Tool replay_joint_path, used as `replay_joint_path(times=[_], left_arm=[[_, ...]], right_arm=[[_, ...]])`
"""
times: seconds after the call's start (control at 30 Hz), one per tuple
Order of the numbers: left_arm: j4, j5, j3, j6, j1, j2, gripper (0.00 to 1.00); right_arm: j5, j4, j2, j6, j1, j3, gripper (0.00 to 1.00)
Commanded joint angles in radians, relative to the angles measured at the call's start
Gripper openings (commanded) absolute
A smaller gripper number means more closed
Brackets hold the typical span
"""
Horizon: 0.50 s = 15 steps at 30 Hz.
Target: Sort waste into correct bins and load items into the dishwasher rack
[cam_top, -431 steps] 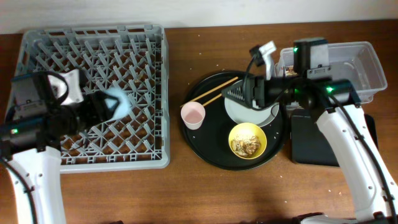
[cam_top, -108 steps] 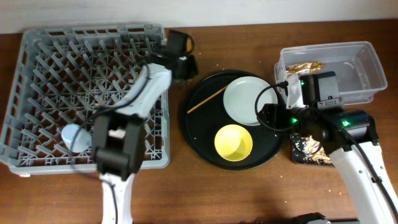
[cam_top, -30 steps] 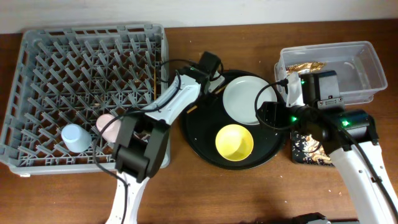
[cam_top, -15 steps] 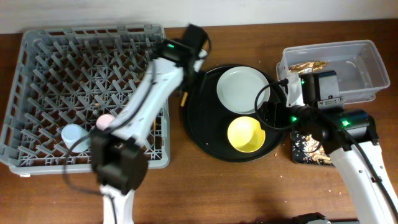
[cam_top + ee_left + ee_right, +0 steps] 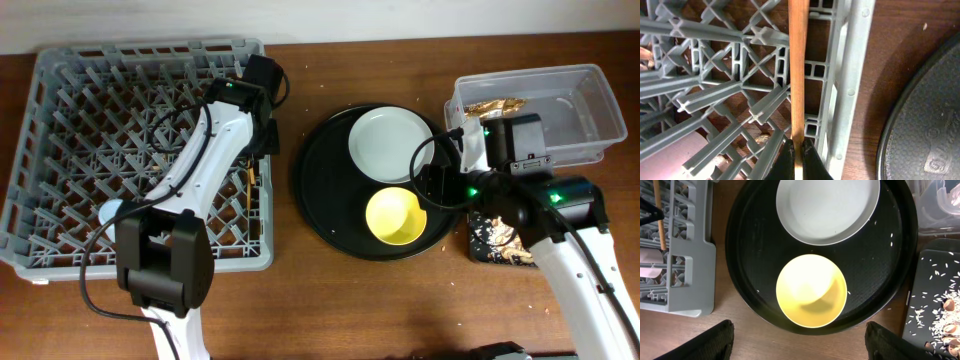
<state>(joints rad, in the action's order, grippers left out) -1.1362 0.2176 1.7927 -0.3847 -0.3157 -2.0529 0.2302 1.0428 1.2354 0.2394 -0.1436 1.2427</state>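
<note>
Your left gripper (image 5: 260,145) has swung off the round black tray (image 5: 318,205) to the right edge of the dishwasher rack (image 5: 60,60), pinching a chopstick (image 5: 798,75) above the pegs, with the pink cup (image 5: 665,162) close by. Your right gripper (image 5: 800,335) hangs spread wide over the yellow bowl (image 5: 811,291), with the plate (image 5: 827,207) beside it.

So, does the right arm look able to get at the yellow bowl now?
Probably yes. The right tool hangs open above the yellow bowl, which has nothing over it; the plate lies beside it, and the left tool holds a chopstick over the rack.
</note>
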Motion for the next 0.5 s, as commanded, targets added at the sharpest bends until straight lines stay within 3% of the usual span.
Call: replay_joint_path(times=[0.0, 0.03, 0.27, 0.4, 0.47], left_arm=[[-0.008, -0.025, 0.003, 0.042, -0.005, 0.008, 0.24], [-0.034, -0.082, 0.037, 0.042, -0.005, 0.01, 0.38], [-0.108, -0.468, 0.119, 0.09, -0.054, 0.082, 0.4], [-0.081, -0.476, 0.082, 0.102, -0.146, 0.082, 0.4], [0.028, -0.476, -0.001, 0.102, -0.229, 0.082, 0.41]], right_arm=[[-0.006, -0.003, 0.0, 0.002, 0.006, 0.012, 0.84], [-0.006, -0.003, 0.0, 0.002, 0.006, 0.012, 0.84], [-0.032, -0.003, 0.0, 0.006, 0.008, 0.012, 0.85], [-0.18, 0.006, 0.0, 0.18, 0.023, 0.013, 0.9], [-0.182, 0.016, 0.0, 0.258, 0.105, 0.012, 0.93]])
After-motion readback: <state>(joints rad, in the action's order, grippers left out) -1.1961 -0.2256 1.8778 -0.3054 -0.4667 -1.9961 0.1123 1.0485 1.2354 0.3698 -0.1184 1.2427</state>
